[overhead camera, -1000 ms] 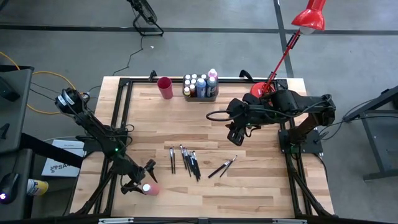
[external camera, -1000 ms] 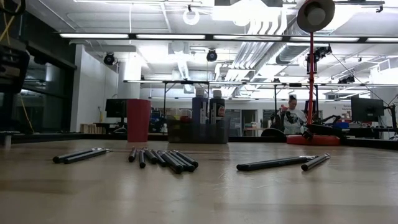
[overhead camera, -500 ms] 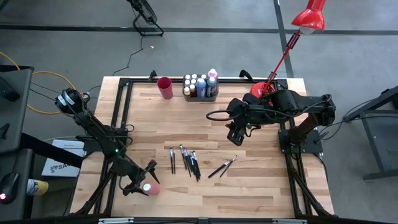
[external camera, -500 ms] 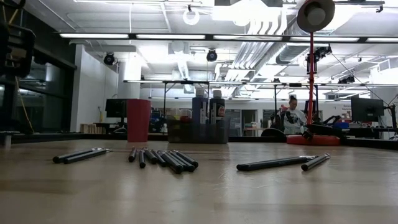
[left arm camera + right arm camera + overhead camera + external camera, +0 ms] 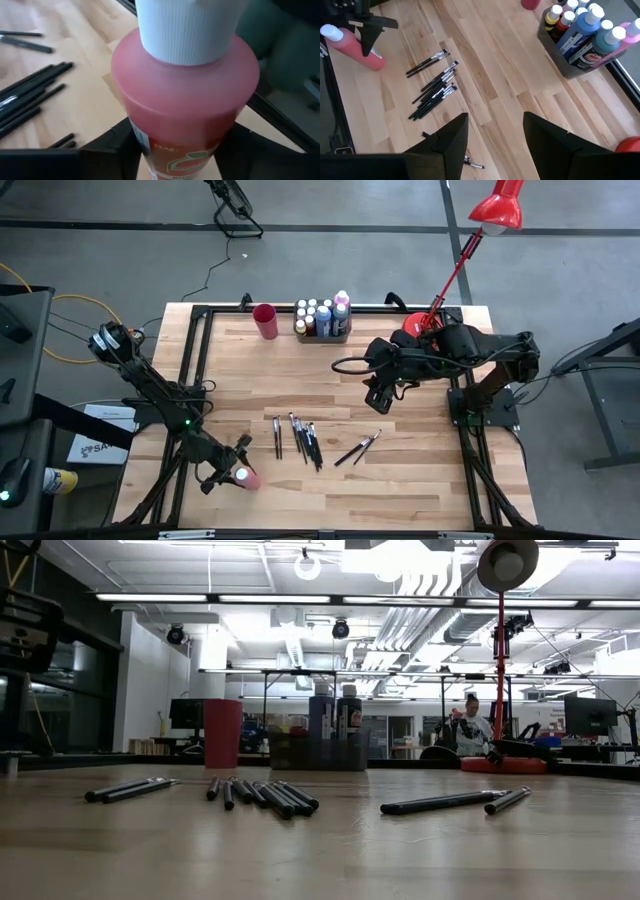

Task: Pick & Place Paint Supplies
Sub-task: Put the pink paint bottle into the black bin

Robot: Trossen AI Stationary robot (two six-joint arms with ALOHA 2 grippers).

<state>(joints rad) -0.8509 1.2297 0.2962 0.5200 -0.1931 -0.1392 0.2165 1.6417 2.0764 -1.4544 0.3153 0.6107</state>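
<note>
A pink paint bottle (image 5: 246, 480) with a white ribbed cap (image 5: 185, 30) stands upright near the table's near left corner. My left gripper (image 5: 232, 467) is shut on it. Several dark-handled paintbrushes (image 5: 300, 438) lie side by side mid-table, and two more brushes (image 5: 358, 448) lie to their right. More bottles stand in a grey tray (image 5: 345, 332) at the far edge. My right gripper (image 5: 495, 135) hangs high over the table's right half, open, with nothing between its fingers. My left gripper pinches the pink bottle's round body (image 5: 145, 145) below the shoulder, one finger (image 5: 117, 150) on each side. The fingers come from the table's left, nearly level and tipped a little down. The bottle is upright, cap up; in the right wrist view its bottom (image 5: 375, 62) seems to be on the table.
A red cup (image 5: 265, 320) stands left of the tray at the far edge. A red desk lamp (image 5: 440, 280) rises from the far right corner. Bare wood lies between the brushes and the tray. A black frame (image 5: 195, 380) runs along the table's edges.
My left gripper's fingers have drawn in from wide open onto the pink bottle's sides. The bottle stays upright at its place.
</note>
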